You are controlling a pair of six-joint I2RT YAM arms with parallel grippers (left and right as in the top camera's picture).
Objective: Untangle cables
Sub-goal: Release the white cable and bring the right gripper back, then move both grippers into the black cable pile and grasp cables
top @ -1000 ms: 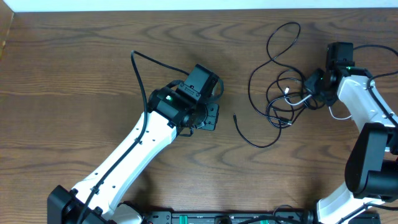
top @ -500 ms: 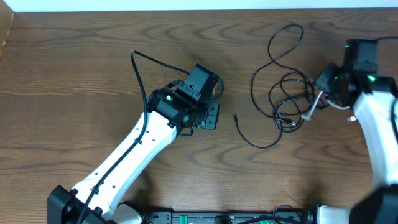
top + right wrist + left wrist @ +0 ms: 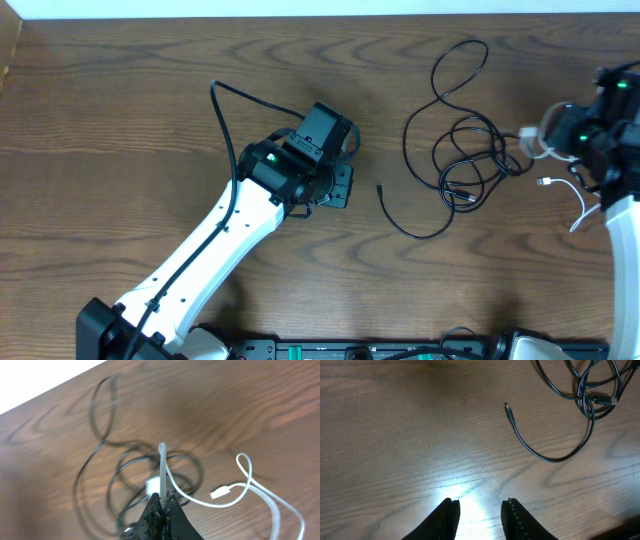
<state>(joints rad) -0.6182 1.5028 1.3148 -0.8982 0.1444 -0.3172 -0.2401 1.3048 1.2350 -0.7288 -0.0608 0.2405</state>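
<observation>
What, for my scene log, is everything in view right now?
Table: one, brown wood, under everything.
Black cables: tangled bunch, count unclear, black, right of centre.
White cable: one, white, far right, beside the tangle.
Left fingers: one pair, black, apart and empty, over bare table near the centre.
Right fingers: one pair, black, shut on the white cable, far right.
</observation>
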